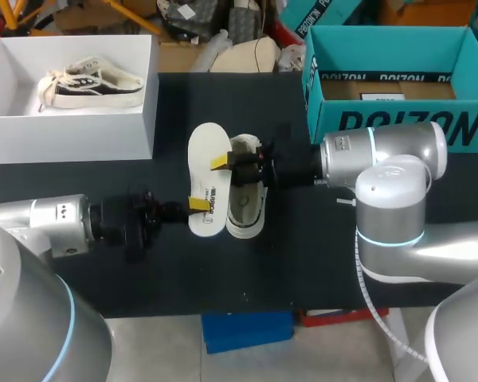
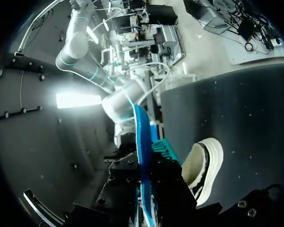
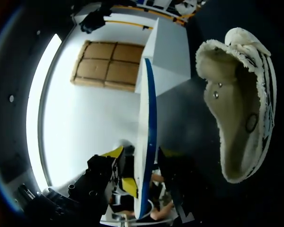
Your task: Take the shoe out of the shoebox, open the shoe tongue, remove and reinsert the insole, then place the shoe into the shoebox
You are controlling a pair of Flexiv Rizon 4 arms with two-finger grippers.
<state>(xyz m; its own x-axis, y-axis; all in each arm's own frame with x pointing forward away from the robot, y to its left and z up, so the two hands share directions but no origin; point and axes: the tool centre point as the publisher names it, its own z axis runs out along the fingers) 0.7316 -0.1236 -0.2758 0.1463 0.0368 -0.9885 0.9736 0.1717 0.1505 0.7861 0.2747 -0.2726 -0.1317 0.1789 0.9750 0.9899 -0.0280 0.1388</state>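
While both arms are meeting over the middle of the table [image 1: 303,263], the insole [image 1: 206,147] is hanging between them, white face up. It is just beside the shoe [image 1: 247,208], which is lying on the dark surface with its opening upward and nothing holding it. The left gripper [image 1: 197,204] is clamping the insole at its near end, fingers pressing the two faces from above and below. The right gripper [image 1: 220,163] is straddling the insole's side edge nearer the middle and, judging by its wrist view, is still closing on it. The white shoebox [image 1: 139,119] is sitting well apart at the far left corner, with a second shoe [image 1: 92,83] in it. With two arms about to share one thin, bendy piece, the main danger is mismatched motion: if one arm is pulling or twisting while the other is holding fast, the insole could buckle or slip out of a grip. On reinsertion, the unheld shoe could skid away under the push, or the insole could fold at the collar instead of sliding in flat.
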